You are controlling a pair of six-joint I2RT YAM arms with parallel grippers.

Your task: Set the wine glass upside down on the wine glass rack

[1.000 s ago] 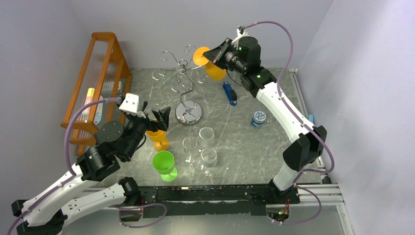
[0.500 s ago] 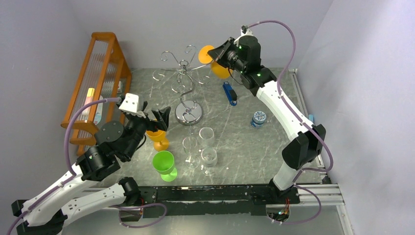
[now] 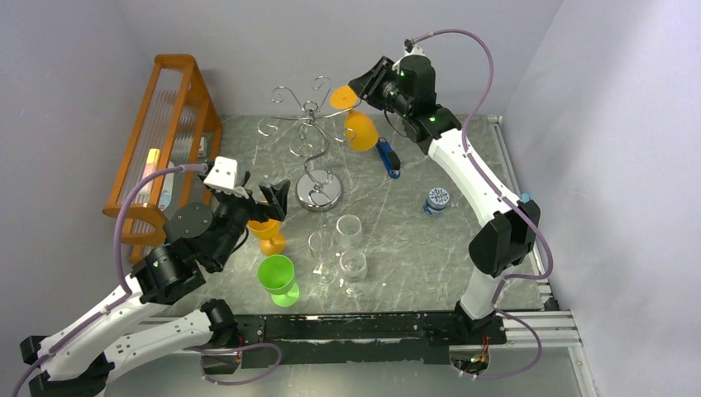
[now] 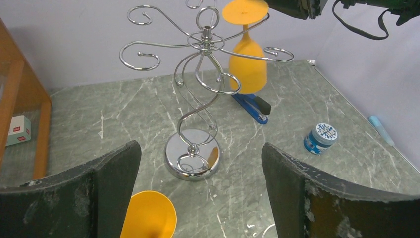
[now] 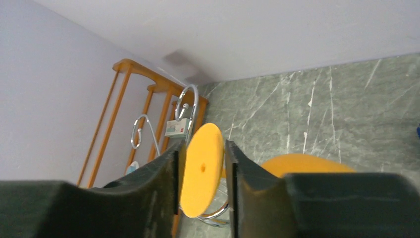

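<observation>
Flanking rack [image 3: 319, 197]: blue stapler [image 3: 388, 158], orange shelf [image 3: 175, 61].

The wine glass [image 4: 246, 62] is opaque orange and hangs upside down, its flat round foot on top and its bowl mouth-down and slightly tilted. It is at the right side of the wine glass rack [image 4: 192, 153], with its stem across a curled arm and its foot between the parted fingers of the right claw [image 5: 203, 148]. The rack is shiny chrome wire. It stands upright on a round mirrored base on the tabletop [image 4: 124, 114], with a twisted stem and curled hook arms radiating from the top.
</observation>
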